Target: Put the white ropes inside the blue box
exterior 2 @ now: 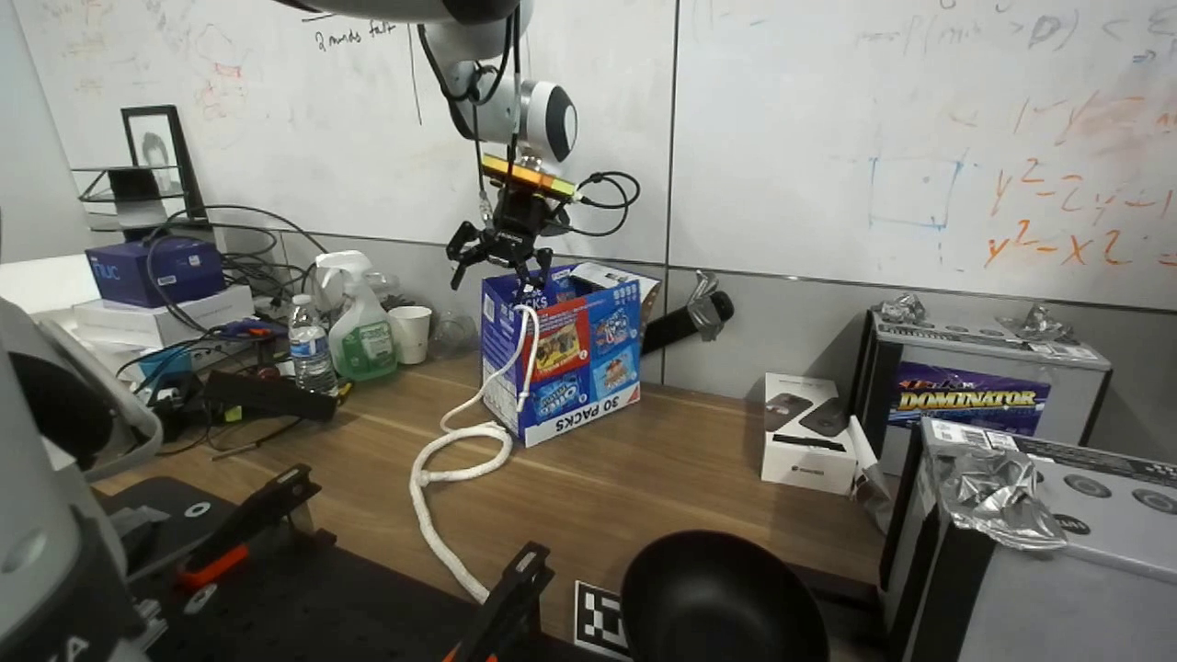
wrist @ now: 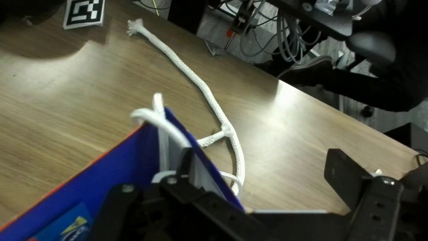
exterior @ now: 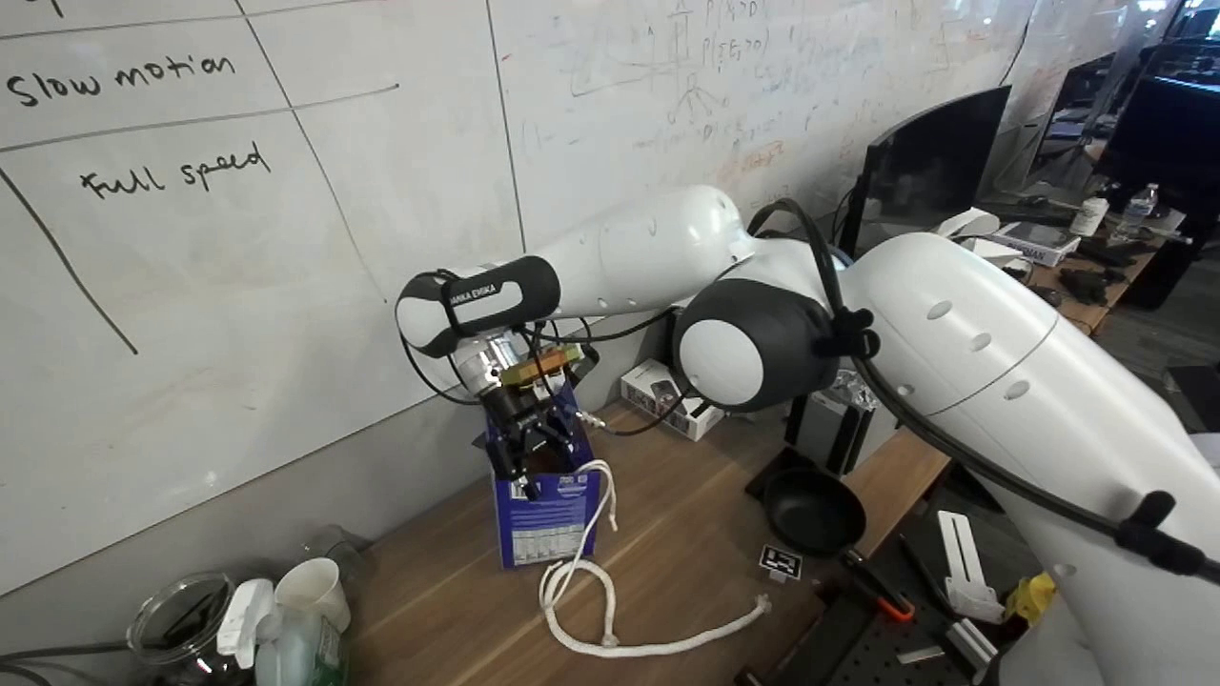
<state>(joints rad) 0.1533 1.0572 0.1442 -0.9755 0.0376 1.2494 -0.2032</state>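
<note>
The brown wooden table (exterior 2: 680,460) stands before a whiteboard (exterior 2: 782,138). In an exterior view, the nearest things are a round black pan (exterior 2: 722,598) and, just beside it, a card (exterior 2: 599,618) with a black and white pattern. A little farther, the thick white rope (wrist: 203,87) lies on the table, outside the blue box (exterior 2: 575,354), and it makes a loop close to it. The box is upright and open at the top, with coloured pictures printed on its side. The thin white rope (wrist: 160,121) hangs over the rim at one corner: one strand goes down to the loop of the thick rope, and in the wrist view another part is inside the opening. Above this corner is the claw (exterior 2: 497,276), which stands wide, its two fingers well apart. One finger (wrist: 342,179) is outside the box. The other is at the opening, but in the wrist view it is dark and blurred, so I cannot say surely whether its tip is lower than the rim. Behind the box, to the side, are a spray bottle (exterior 2: 363,336) with green liquid and a white cup (exterior 2: 411,333). Farthest is the whiteboard, with formulas written in orange.
</note>
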